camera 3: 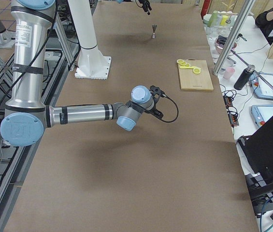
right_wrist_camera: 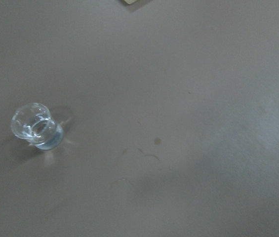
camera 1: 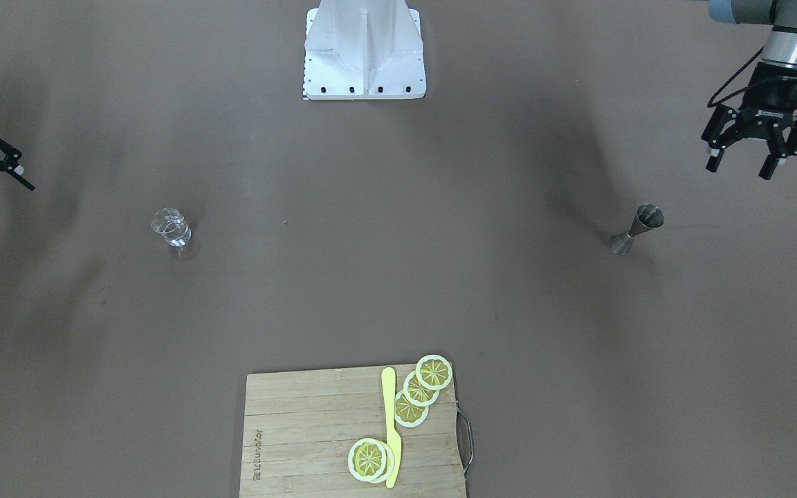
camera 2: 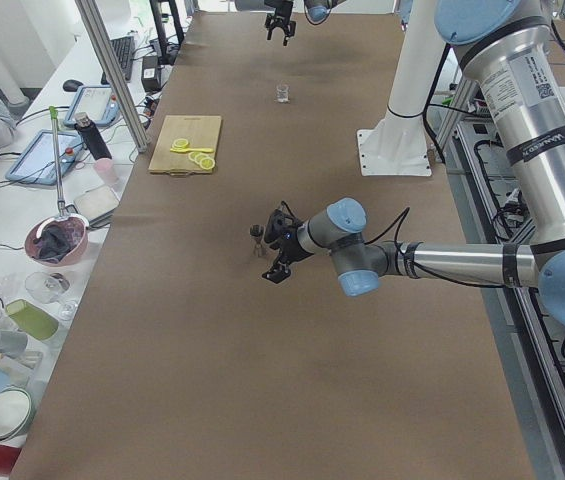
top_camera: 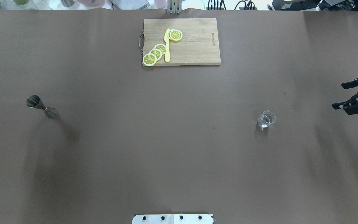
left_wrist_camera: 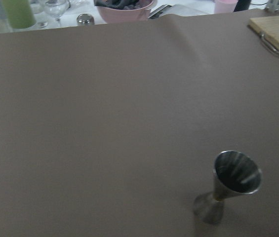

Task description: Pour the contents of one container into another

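A steel jigger [camera 1: 637, 229] [top_camera: 40, 106] stands upright on the brown table; the left wrist view shows its empty cup [left_wrist_camera: 230, 185] from above. My left gripper [camera 1: 741, 166] hangs open above and behind it, apart from it, holding nothing. A small clear glass [camera 1: 171, 227] [top_camera: 266, 119] [right_wrist_camera: 34, 126] stands upright on the other side of the table. My right gripper [top_camera: 339, 95] [camera 1: 1, 207] is open beside it, well apart, toward the table's end. Whether either container holds liquid is too hard to tell.
A wooden cutting board [top_camera: 197, 46] [camera 1: 301, 429] lies at the table's far edge with lemon slices [top_camera: 155, 53] and a yellow knife [top_camera: 167, 45] on it. The robot's white base [camera 1: 364, 52] stands at the near middle. Bowls and cups sit past the table's far edge.
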Motion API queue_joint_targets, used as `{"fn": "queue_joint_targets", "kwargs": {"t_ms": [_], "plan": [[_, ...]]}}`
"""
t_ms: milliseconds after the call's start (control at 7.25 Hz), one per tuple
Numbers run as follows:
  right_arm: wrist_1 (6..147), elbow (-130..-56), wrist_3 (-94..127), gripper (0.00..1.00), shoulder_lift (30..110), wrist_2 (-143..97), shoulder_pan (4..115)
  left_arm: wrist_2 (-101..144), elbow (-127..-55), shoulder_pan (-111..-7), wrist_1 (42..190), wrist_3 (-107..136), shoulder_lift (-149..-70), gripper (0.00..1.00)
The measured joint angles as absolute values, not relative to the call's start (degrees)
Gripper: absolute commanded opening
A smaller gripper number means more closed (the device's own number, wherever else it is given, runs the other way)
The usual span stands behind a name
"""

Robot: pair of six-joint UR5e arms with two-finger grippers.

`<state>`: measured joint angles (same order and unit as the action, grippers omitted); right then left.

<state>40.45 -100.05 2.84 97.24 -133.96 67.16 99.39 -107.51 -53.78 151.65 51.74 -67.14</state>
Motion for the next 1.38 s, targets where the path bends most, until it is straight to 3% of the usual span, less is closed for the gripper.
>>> {"fn": "queue_joint_targets", "kwargs": {"t_ms": [690,1379], "plan": [[74.4,-102.6,2.3,1.00,96.5,-132.8,81.1,127.1,-106.0,-80.4,110.3,24.7,-75.1,0.98],[102.1,-107.1,2.1,1.00,96.4,-133.4,89.7,138.4,-104.6,-91.7,83.4,4.6,-82.4,0.98]]}}
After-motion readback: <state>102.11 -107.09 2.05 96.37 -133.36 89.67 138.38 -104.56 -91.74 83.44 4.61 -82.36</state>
